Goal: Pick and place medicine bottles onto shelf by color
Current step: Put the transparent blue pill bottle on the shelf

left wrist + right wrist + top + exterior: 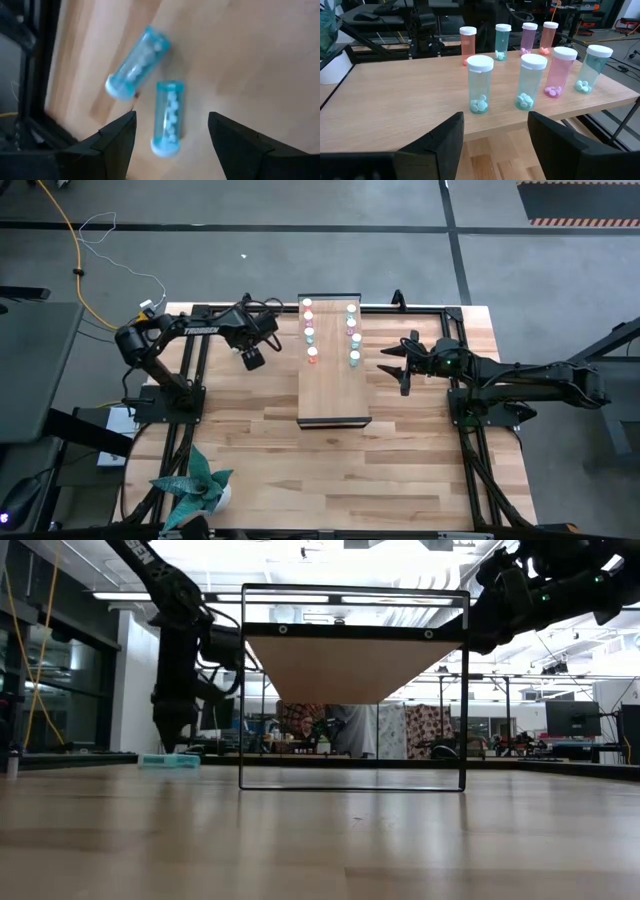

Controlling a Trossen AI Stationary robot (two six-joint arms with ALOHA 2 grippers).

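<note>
My left gripper (170,137) hangs with its fingers (107,142) spread apart and nothing between them, pointed down at the worktop (300,470) to the left of the shelf (335,395), near the shelf's far end. Just under it lie two blue bottles on their sides: one blue bottle (167,117) lies in line with the gap between my fingers, white cap toward me, and the other blue bottle (137,62) lies slanted just beyond it, close beside it but whether they touch I cannot tell. Both hold small pale pills. They sit near the dark rail that edges the worktop.

My right gripper (392,365) is held in the air to the right of the shelf, level with the shelf's far half, fingers (432,145) also apart and empty, facing the shelf's long side.

On the shelf eight bottles stand upright with white caps, in two rows running along its far half. In the row nearer my right gripper stand a teal bottle (480,84), a second teal bottle (532,81), a pink bottle (560,71) and a third teal bottle (592,68). In the row behind them stand an orange bottle (468,44), a fourth teal bottle (502,42), a second pink bottle (528,38) and a second orange bottle (549,36). The near half of the shelf is bare wood.
</note>
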